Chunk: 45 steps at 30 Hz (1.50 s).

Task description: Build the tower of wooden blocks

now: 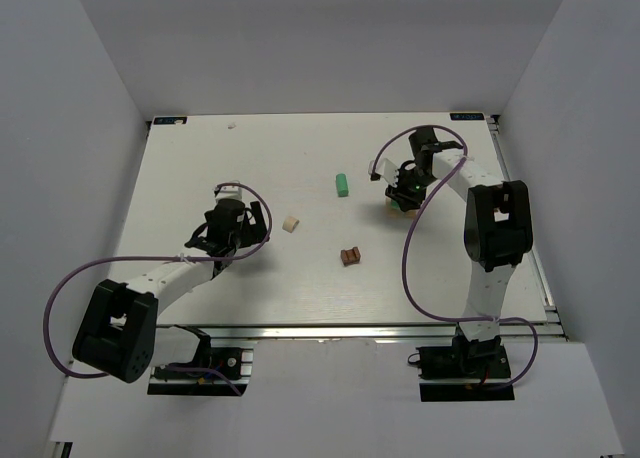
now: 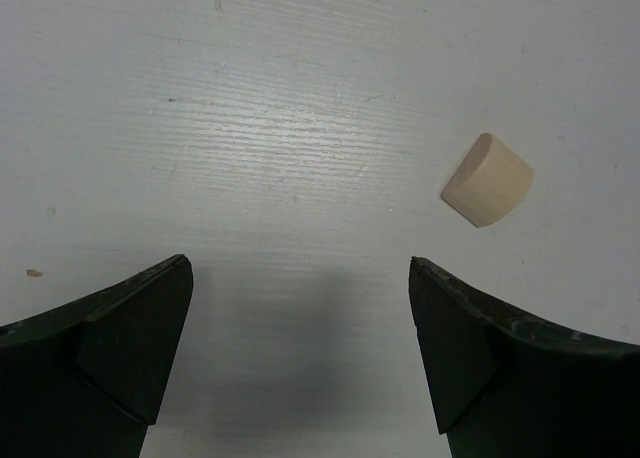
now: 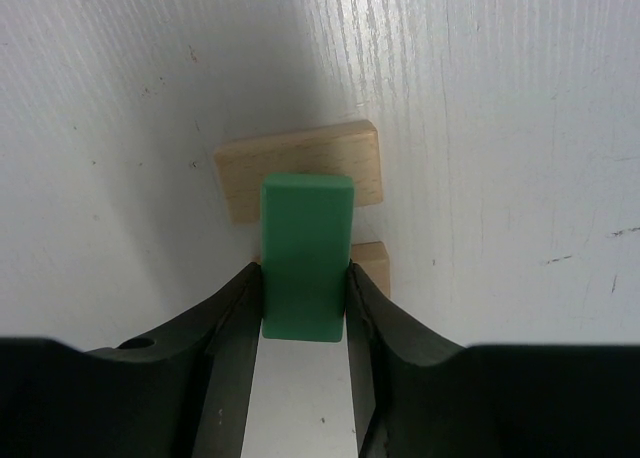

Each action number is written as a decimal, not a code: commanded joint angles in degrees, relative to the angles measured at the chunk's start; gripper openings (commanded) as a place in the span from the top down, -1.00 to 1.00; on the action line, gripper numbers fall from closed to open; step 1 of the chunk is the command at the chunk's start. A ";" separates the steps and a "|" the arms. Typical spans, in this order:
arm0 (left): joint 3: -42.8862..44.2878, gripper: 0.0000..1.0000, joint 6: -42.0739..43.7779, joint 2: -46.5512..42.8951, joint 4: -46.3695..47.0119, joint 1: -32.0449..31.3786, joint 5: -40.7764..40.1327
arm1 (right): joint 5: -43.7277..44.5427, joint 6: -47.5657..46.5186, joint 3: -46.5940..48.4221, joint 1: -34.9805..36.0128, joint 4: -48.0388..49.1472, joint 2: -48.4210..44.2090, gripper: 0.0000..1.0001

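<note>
One green block (image 3: pixel 305 240) lengthwise in claw (image 3: pixel 305 278)

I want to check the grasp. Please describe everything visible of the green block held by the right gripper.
The green block is a small rectangular bar, smooth and painted-looking, with sharp undamaged edges. The right gripper is shut on it: a dark finger presses each long side near one end. In the wrist view its free end overlaps a far pale block; a near pale block shows beside it. Whether it rests on them cannot be told.
</note>
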 commanded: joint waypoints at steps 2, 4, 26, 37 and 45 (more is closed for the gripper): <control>0.80 -0.96 0.47 -1.03 0.82 0.23 1.10 | -1.22 -3.17 0.21 -0.34 -1.19 0.29 0.17; 0.80 -0.96 0.47 -0.94 0.82 0.23 1.28 | -0.87 -3.35 0.12 -0.25 -1.19 0.38 0.16; 0.89 -0.96 1.00 -0.33 2.75 0.23 2.86 | -1.66 -4.67 0.04 -0.87 -1.28 0.64 0.04; 0.80 -0.96 1.09 -0.42 2.93 0.23 3.30 | -0.34 -4.23 -0.76 -1.31 -0.04 -0.32 -0.08; 0.89 -0.96 1.09 0.11 3.10 0.23 3.65 | 0.54 -3.70 -1.28 -1.66 1.01 -0.59 -0.08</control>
